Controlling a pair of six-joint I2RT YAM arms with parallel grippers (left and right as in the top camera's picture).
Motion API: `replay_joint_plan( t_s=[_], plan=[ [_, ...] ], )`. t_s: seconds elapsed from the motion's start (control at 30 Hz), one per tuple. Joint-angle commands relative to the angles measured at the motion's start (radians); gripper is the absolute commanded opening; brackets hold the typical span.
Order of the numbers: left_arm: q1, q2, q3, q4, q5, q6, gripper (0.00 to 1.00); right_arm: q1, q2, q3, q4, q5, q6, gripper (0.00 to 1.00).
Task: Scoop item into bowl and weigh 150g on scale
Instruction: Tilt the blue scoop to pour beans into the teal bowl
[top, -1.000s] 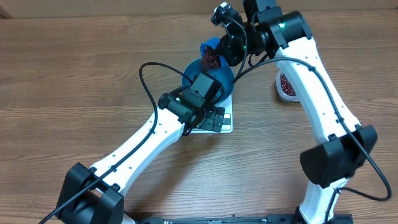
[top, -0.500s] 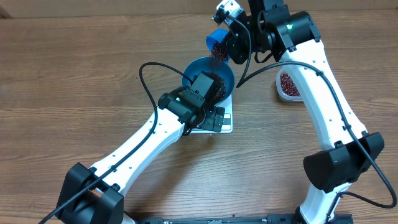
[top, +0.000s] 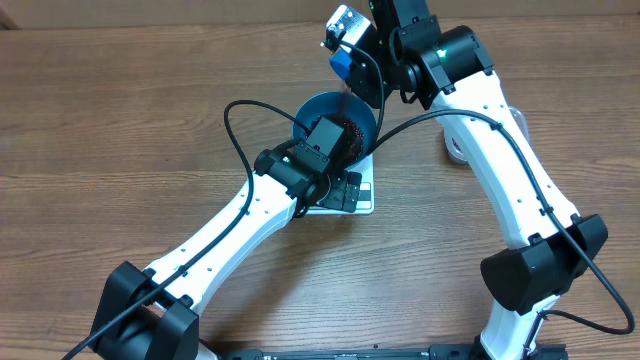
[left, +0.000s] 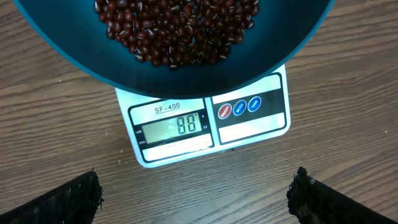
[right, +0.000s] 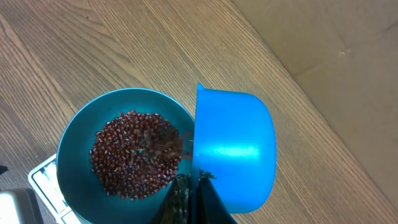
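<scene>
Pouring step in hand: small blue plastic scoop (right: 233, 149), pinched by the right hand (right: 193, 196), is tipped over the round bright blue plastic bowl (right: 155, 102). Small dark red-brown beans (right: 134, 152) are heaped in that bowl, seated on the flat white square scale (left: 249, 127); 88 is displayed. Left hand (left: 196, 202) is held spread wide, empty, above the wooden table (left: 62, 124). Further scoops are judged necessary, smaller ones near the target.

Brown wood-grain table (top: 120, 120), small blue scoop (right: 233, 149) tilted above it
</scene>
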Motion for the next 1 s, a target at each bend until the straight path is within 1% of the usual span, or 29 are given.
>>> replay_joint_plan(
  t_s=[0.0,0.4,0.63,0.83,0.97],
  plan=[
    [-0.003,0.010,-0.004,0.003,0.002,0.009,1.00,-0.004,-0.044,0.025,0.002,-0.030,-0.008,0.04],
    [-0.003,0.010,-0.004,0.003,0.002,0.009,1.00,-0.006,-0.044,0.025,-0.033,-0.045,0.001,0.04],
    [-0.003,0.010,-0.004,0.003,0.002,0.009,1.00,-0.036,-0.044,0.025,-0.058,-0.175,0.035,0.04],
    [-0.003,0.010,-0.004,0.003,0.002,0.009,1.00,-0.069,-0.044,0.025,-0.061,-0.175,0.119,0.04],
    [-0.003,0.010,-0.004,0.003,0.002,0.009,1.00,-0.112,-0.044,0.025,-0.061,-0.179,0.224,0.04]
  ],
)
